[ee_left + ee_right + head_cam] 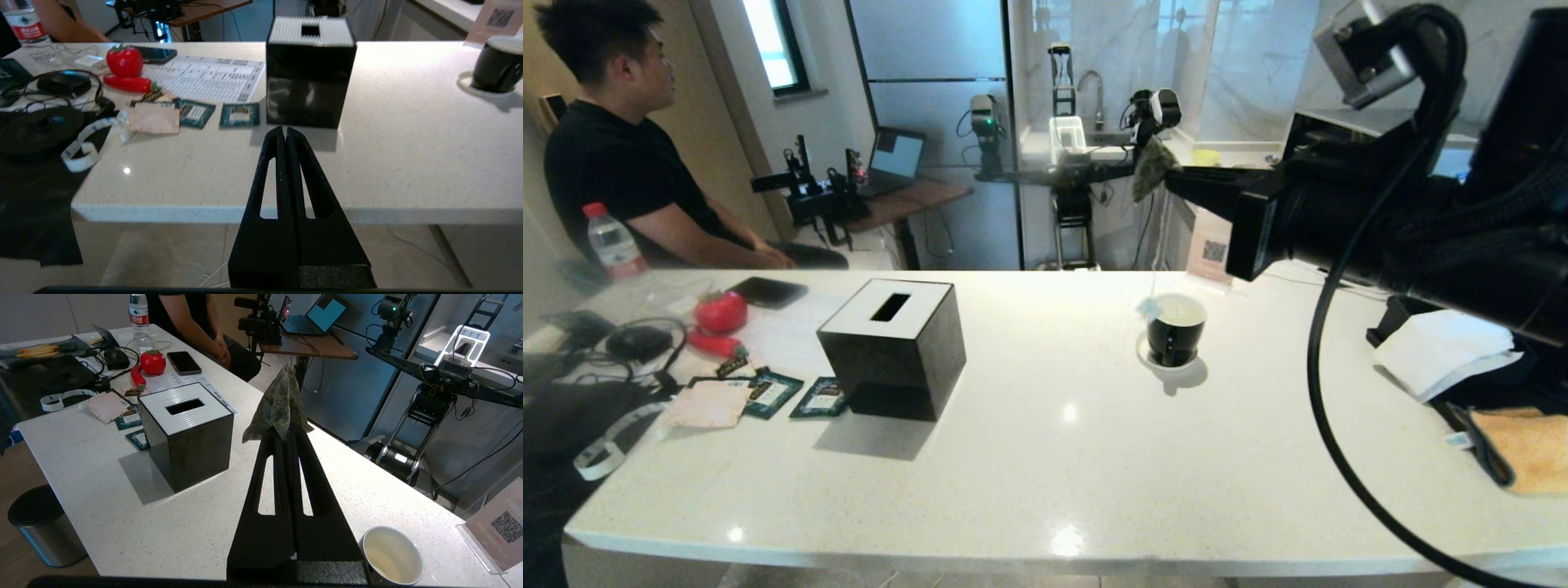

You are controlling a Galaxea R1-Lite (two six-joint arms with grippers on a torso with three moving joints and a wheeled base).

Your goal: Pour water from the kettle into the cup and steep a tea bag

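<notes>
Above the cup [1175, 327], right gripper [287, 428] is pinching the tea bag [279, 404]. Lowering straight, slowly, should avoid splashing. Left gripper [284, 131] is idling, fingers pressed together.

A white speckled counter [1045, 457] filled the frame's lower half, bearing a black tissue box [893, 347] left of centre, green sachets [796, 396] at its left, and a saucer [1172, 363] right of centre.

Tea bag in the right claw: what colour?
Mottled grey-green tea bag, clearest in the right wrist view.
</notes>
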